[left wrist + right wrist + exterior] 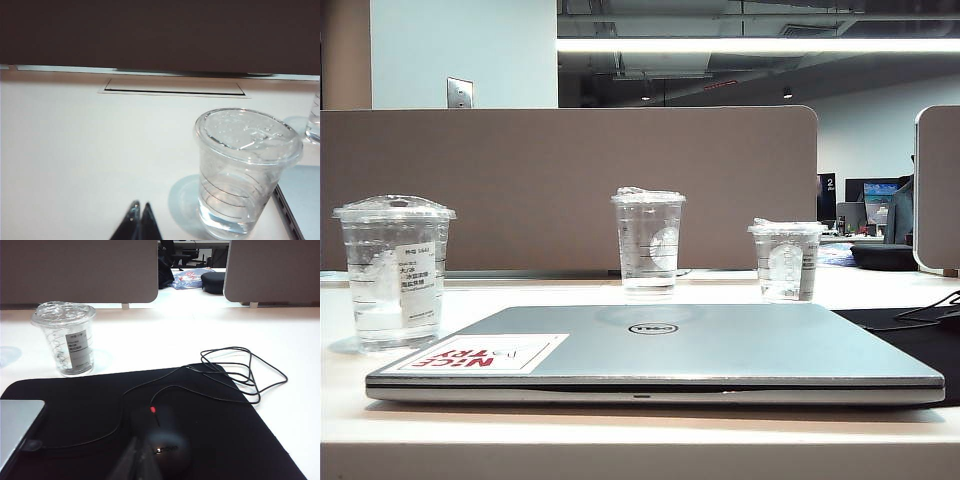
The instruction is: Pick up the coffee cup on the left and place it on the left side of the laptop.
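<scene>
Clear plastic, the coffee cup (394, 273) stands upright on the pale surface (620, 440) at the left, just beside the closed silver laptop's (700, 350) left corner, its white label facing outward and a little liquid at the bottom. My left jaws (139, 222) are pressed together, hovering low near that cup (245, 170), holding nothing. My right jaws (137, 460) also look pressed together, empty, over a black mat (225, 440) just beside a black mouse (167, 440) with its looping cable (240, 370). Two other clear cups, a taller one (648, 240) and a shorter one (787, 260), stand behind the laptop.
</scene>
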You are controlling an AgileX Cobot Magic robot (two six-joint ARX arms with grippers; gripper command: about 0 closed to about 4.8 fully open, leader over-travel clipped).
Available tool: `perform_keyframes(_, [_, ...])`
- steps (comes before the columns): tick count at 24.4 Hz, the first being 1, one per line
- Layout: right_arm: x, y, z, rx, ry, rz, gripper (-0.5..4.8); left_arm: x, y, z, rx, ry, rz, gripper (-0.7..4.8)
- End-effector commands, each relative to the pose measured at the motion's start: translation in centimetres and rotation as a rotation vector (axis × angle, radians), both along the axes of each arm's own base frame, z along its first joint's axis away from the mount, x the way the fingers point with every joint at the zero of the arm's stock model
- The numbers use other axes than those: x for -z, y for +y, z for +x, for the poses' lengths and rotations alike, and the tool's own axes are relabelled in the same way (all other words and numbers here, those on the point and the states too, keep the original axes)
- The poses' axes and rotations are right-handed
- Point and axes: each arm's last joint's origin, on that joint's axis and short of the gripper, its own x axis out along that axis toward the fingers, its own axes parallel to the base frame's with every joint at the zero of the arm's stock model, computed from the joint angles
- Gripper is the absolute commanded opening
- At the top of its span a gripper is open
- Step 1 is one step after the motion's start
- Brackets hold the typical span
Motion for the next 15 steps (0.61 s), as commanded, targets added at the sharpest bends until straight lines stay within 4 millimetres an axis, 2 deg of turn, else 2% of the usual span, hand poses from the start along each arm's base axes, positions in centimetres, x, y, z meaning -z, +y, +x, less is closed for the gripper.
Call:
perform_keyframes(1, [-0.04,0.3,0.05,-0.029,-0.015,-0.002,-0.04,-0.28,0.01,-0.01,0.0,-0.02,0.004,-0.05])
perform_keyframes(15, [-0.04,0.47,0.06,-0.048,-0.015,-0.002,-0.05,-0.28,0.01,-0.01,0.0,-0.02,0.004,-0.05])
